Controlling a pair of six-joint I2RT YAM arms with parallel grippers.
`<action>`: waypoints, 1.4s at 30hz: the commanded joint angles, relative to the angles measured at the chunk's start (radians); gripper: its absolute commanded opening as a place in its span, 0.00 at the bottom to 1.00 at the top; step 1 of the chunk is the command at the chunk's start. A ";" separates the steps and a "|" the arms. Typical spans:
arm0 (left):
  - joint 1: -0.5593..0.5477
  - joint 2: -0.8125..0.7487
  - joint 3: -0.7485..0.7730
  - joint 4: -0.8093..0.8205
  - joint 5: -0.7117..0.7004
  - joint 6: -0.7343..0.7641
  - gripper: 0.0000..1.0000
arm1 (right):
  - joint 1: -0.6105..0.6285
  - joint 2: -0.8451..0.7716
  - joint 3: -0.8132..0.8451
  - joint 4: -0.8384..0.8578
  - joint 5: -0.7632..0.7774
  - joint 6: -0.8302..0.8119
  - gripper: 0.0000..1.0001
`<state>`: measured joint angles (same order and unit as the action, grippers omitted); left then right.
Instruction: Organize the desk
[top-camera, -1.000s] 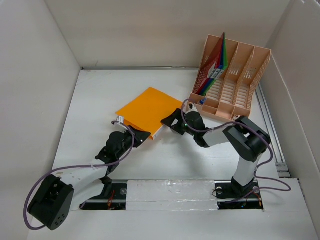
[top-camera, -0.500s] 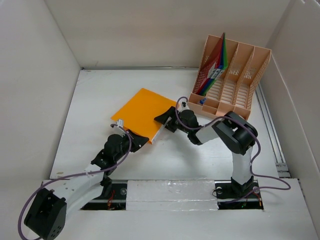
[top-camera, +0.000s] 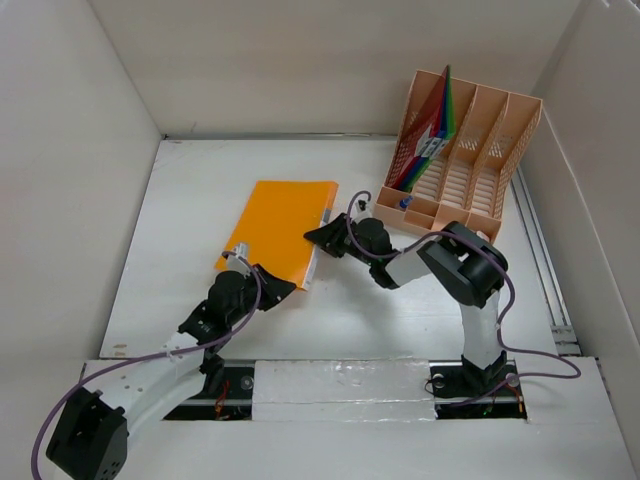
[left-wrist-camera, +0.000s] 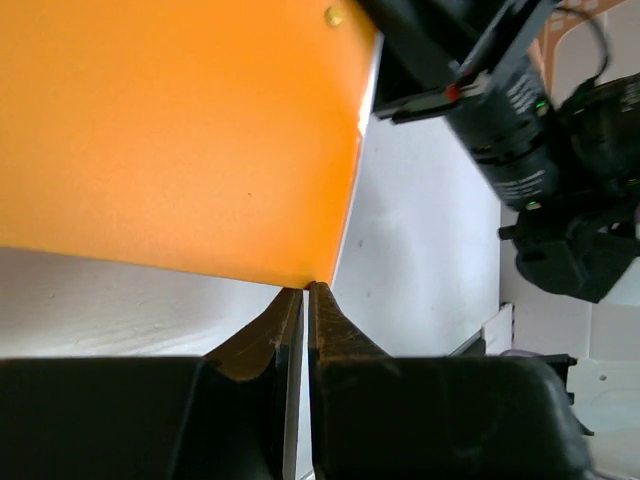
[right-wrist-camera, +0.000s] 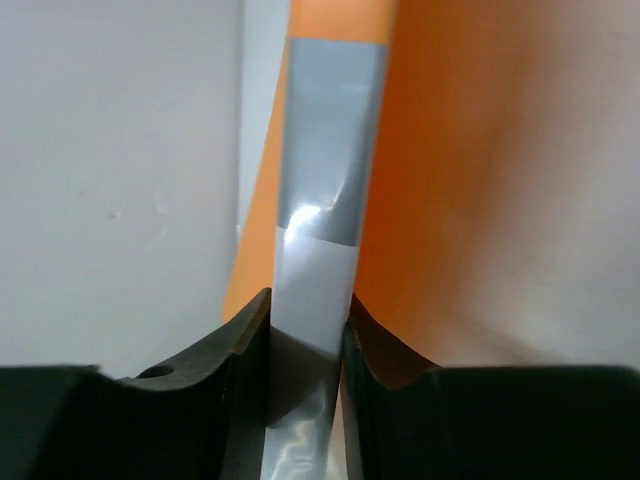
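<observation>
Nearest the bases, the main risk is sitting at the near corner of the orange folder (top-camera: 280, 228). The left gripper (top-camera: 283, 283) is catching only the very tip of that corner, so a small tug from the other arm could slip the cover out and let the folder drop back flat on the desk (top-camera: 190, 200). The two arms are also holding one stiff sheet at points close together. If they are not moving together, the folder could twist, buckle, or drag across the white surface instead of lifting. Further out, the right gripper (top-camera: 320, 237) is biting the narrow grey taped spine (right-wrist-camera: 325, 200). The tape looks smooth, so it may slide between the pads when the folder is tilted upright. Farthest away, the peach file rack (top-camera: 525, 130) is standing close behind the right arm. Its left slot is already holding coloured folders (top-camera: 437, 125), so a wide swing could knock the rack or jam the folder against a divider.

As for the pincers, the left one is pressed together with barely a slit between its jaws. It seems to be nipping the folder's thin corner, though the wrist view is too tight to be certain. The right one is partly spread, its fingers (right-wrist-camera: 240, 345) hugging both sides of the spine and pinching it. The desk is lying beneath everything, walled by white panels (top-camera: 70, 150) on three sides, and the folder is resting near its middle.
</observation>
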<state>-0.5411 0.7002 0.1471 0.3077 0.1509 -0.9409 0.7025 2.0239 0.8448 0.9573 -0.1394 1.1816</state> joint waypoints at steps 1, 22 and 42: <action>0.004 -0.021 0.023 0.013 -0.011 0.018 0.00 | 0.026 0.015 0.045 0.135 -0.066 -0.020 0.30; 0.004 -0.165 0.207 0.057 -0.066 0.122 0.41 | 0.098 -0.468 0.232 -0.486 0.242 -0.727 0.00; 0.013 0.057 0.140 0.247 0.016 0.060 0.41 | 0.111 -1.141 0.100 -0.197 0.900 -1.439 0.00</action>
<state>-0.5343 0.7525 0.3000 0.4393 0.1329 -0.8692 0.8368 0.9447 0.9588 0.5903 0.6643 -0.1303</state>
